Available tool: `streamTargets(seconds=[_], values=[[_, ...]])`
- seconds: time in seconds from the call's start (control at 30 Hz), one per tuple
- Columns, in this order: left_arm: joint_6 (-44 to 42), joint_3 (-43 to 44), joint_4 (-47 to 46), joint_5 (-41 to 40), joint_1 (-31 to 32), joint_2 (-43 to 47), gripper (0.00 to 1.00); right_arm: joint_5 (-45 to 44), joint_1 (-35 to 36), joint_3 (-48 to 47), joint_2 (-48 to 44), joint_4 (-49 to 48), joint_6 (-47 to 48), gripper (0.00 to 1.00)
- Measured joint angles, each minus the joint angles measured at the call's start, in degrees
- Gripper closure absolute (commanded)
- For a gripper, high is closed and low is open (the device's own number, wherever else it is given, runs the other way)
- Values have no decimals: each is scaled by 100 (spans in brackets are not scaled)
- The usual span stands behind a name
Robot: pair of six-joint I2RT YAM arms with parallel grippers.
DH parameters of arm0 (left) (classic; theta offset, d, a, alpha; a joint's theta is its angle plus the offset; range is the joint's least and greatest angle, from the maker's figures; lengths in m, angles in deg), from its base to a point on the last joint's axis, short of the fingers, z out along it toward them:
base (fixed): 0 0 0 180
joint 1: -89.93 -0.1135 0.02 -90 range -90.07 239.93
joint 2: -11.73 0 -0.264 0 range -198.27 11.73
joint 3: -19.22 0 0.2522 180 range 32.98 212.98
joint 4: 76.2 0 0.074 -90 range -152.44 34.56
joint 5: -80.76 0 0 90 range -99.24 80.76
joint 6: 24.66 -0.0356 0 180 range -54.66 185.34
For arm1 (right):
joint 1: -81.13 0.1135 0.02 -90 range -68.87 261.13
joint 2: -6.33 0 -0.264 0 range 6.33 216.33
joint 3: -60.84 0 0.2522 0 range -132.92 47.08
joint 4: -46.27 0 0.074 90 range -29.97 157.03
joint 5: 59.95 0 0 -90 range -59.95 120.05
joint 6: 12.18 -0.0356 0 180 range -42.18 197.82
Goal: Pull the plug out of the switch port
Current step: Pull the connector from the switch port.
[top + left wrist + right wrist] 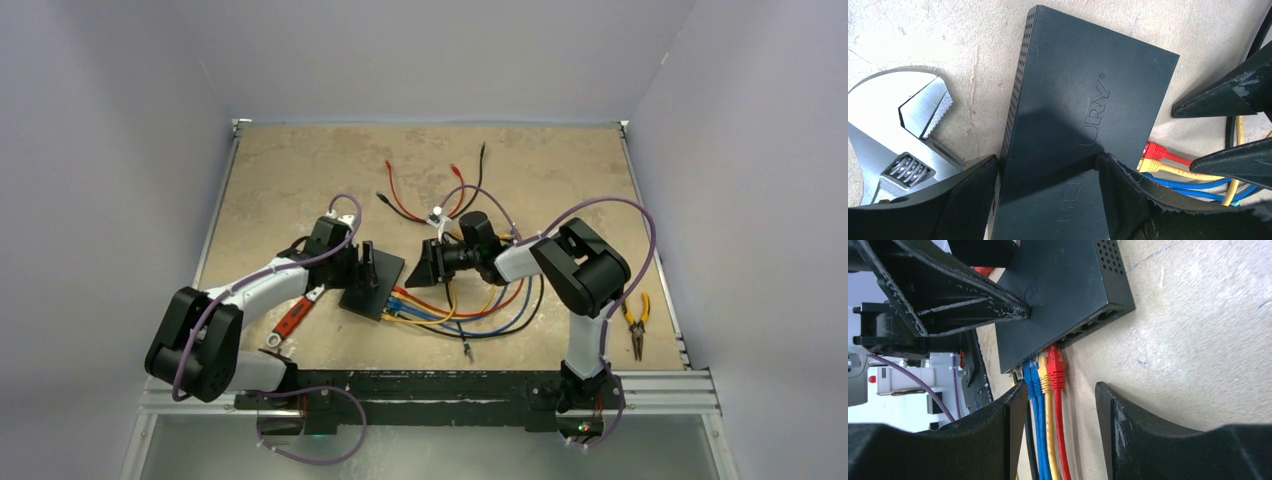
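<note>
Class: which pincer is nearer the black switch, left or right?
Left. The left pincer is open over the switch. The right pincer sits short of its socket edge, open around the coloured cables.

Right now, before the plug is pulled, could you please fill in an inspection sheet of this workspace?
Surface: table, beige, mottled.
Job's things: switch on the table; red plug, yellow plug and blue plugs seated in its ports.
Clutter: adjustable wrench beside the switch; pliers at the right edge; jumper wires at the far side.
Grippers: left claw open over the switch; right claw open around the patch cables.
Cables: purple cables loop along both arms.
Surroundings: pale walls; nothing else seen.
</note>
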Motion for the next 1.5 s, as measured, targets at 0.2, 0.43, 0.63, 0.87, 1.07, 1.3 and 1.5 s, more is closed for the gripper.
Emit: streamTargets(seconds=[0.2, 0.43, 0.63, 0.87, 1.07, 1.3, 1.5], values=[[-13, 0, -42, 44, -22, -39, 32, 96, 0, 173, -127, 70, 63, 43], [-7, 2, -203, 199, -20, -116, 32, 378, 0, 354, -175, 31, 68, 44], [-9, 4, -245, 227, -20, -138, 32, 627, 0, 297, -17, -55, -2, 47], [-7, 4, -304, 258, -20, -162, 33, 1019, -2, 162, 422, -570, -341, 51], [-9, 4, -310, 258, -20, -164, 33, 1147, -11, 120, 599, -883, -658, 51], [-11, 4, -319, 236, -22, -164, 33, 1364, -35, -59, 809, -916, -883, 55], [-13, 4, -332, 188, -24, -166, 33, 1421, -42, -190, 938, -960, -1058, 56]])
